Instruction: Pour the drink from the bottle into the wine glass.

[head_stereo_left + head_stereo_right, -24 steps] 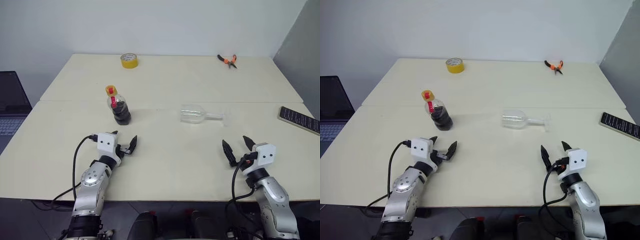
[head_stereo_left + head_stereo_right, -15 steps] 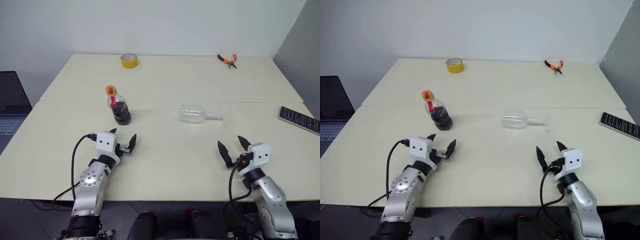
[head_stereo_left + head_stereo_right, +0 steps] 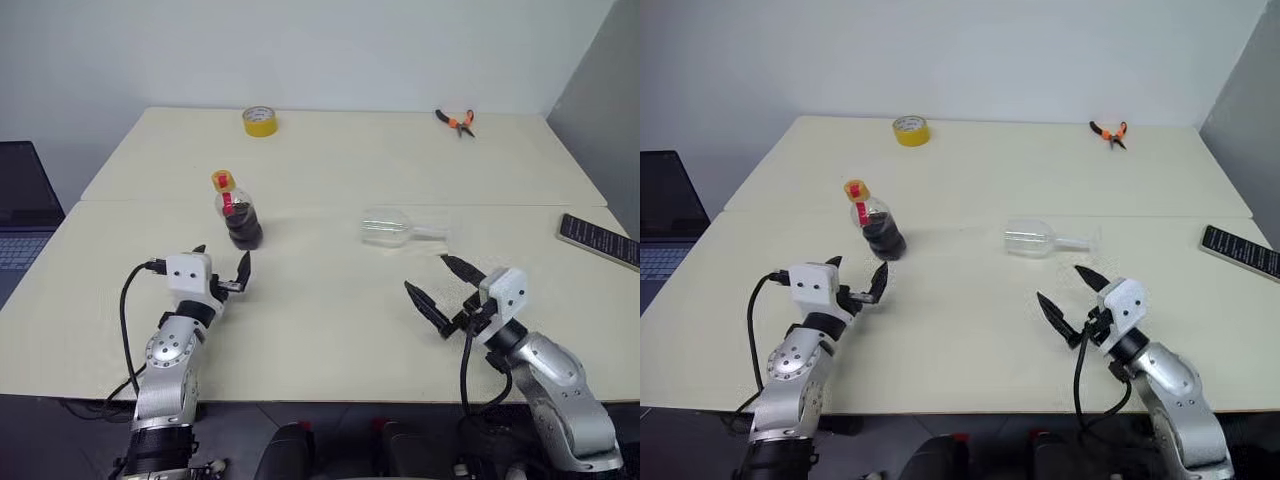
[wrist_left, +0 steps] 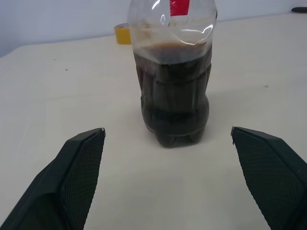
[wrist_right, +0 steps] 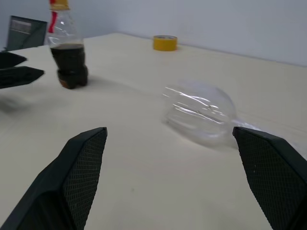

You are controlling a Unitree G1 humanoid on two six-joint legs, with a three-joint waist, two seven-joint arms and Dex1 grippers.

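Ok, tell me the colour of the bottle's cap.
Yellow; the cap on the bottle shows best in the left eye view.

Bottle point(image 4: 171, 91) clear glossy plastic; glass point(image 5: 201, 112) clear, glossy; table point(image 3: 340, 330) matt, smooth, cream; gripper pads point(image 4: 81, 163) black, matt, fine cross-hatch texture.

the bottle point(image 3: 238, 212) stands upright on the table point(image 3: 330, 330) just ahead of the left gripper point(image 3: 219, 267), in line with the gap between its spread fingers and apart from them, with the drink point(image 4: 171, 96) filling its lower part. the wine glass point(image 3: 396, 228) lies on its side ahead of the right gripper point(image 3: 443, 287) and apart from it, bowl toward the bottle's side and stem running off to the right. well beyond the left gripper, behind the bottle, a roll of tape point(image 3: 259, 120) lies near the far edge, pliers point(image 3: 455, 121) lie far beyond the right gripper near that same edge, and a flat remote-like object point(image 3: 600, 240) lies off to that gripper's right by the table's side edge.
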